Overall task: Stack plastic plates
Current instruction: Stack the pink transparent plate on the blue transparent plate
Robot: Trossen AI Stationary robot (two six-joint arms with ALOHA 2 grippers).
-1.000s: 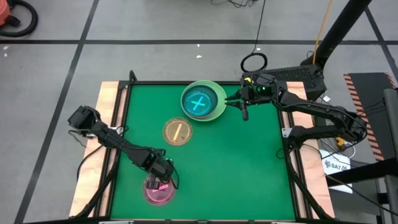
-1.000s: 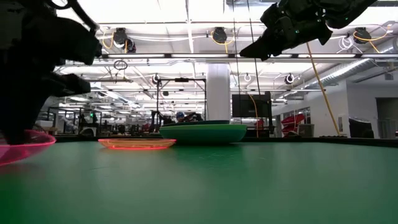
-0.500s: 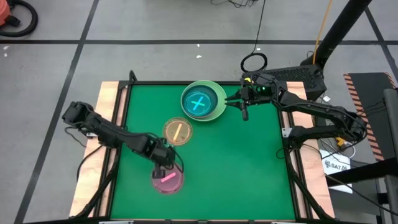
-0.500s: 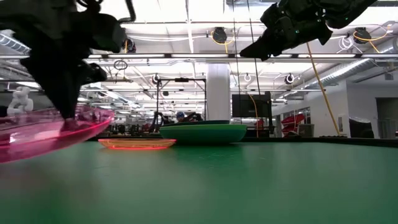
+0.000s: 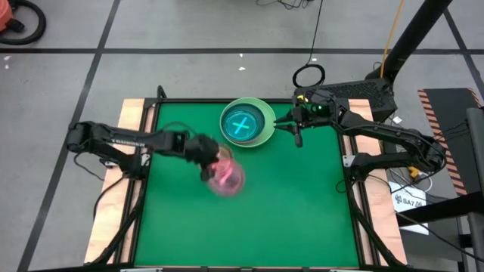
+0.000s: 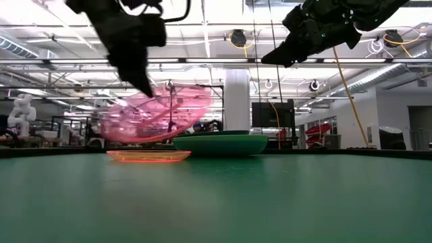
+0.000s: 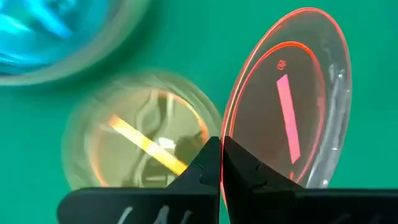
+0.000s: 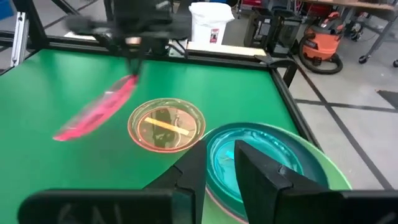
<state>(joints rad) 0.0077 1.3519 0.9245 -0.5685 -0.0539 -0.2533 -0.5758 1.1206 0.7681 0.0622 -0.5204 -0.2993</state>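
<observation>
I see my left end effector point(image 5: 206, 153) clamped on a pink plate's point(image 5: 226, 177) rim, tilted above the amber plate point(image 6: 148, 156), while the right end effector point(image 5: 296, 127) hovers slightly open beside the green plate point(image 5: 262, 136) at the worktop's far edge.

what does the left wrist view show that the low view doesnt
Only the left wrist view shows the left gripper shut on the pink plate's rim, and the amber plate's yellow bar. Only the low view shows the pink plate lifted clear above the table, and the right gripper waiting overhead. Both show pink, amber and stacked plates.

Tilted pink plate point(image 5: 225, 177) airborne above amber plate point(image 8: 166, 124); cyan plate point(image 5: 242, 125) nests in green plate point(image 5: 266, 134).
</observation>
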